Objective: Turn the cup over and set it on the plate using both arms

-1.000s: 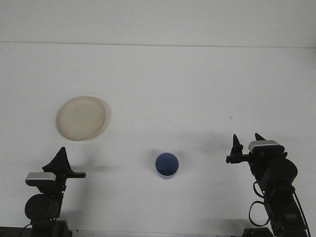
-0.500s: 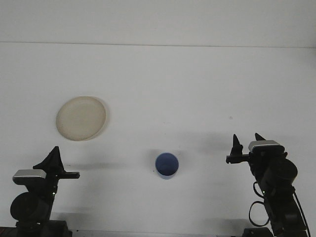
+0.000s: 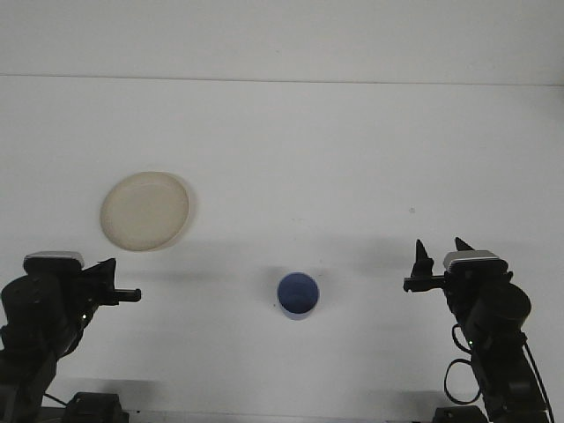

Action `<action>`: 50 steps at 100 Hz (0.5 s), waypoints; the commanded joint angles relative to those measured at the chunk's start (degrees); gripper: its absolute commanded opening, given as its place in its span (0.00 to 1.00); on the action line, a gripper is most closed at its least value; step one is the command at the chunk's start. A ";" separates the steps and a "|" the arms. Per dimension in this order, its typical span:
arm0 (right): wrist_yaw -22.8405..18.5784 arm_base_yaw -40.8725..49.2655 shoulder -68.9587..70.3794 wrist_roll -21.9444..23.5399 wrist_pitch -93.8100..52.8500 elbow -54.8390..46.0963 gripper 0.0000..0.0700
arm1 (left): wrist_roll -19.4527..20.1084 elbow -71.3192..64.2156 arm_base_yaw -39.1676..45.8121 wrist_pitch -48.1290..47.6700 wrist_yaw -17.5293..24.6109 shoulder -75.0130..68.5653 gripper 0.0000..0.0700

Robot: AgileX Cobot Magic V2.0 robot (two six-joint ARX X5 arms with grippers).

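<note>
The blue cup [image 3: 298, 295] stands on the white worktop [image 3: 352, 159], mouth up, well apart from the cream plate [image 3: 144, 211] at left, between the left gripper [image 3: 113, 288], whose fingers' state I cannot tell, and the right gripper [image 3: 441, 251], fingers spread and empty.

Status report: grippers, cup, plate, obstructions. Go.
Right gripper open, holding nothing, right of blue cup. Left gripper raised at left edge, empty. Cup on table, not on cream plate. Nothing between cup and plate.
</note>
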 commanded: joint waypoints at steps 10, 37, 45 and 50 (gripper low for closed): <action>0.00 0.13 0.28 0.09 0.59 0.02 0.71 | 0.11 3.69 -0.04 -5.95 0.22 6.67 0.02; 0.00 0.13 0.28 0.09 0.59 0.02 0.71 | 0.04 3.69 -0.04 -10.45 0.22 10.75 0.02; 0.00 0.13 0.28 0.09 0.59 0.02 0.71 | 0.04 3.69 -0.04 -10.05 0.22 10.29 0.02; 0.00 0.13 0.28 0.09 0.57 0.02 0.71 | 0.02 3.69 -0.04 -10.05 0.24 9.90 0.02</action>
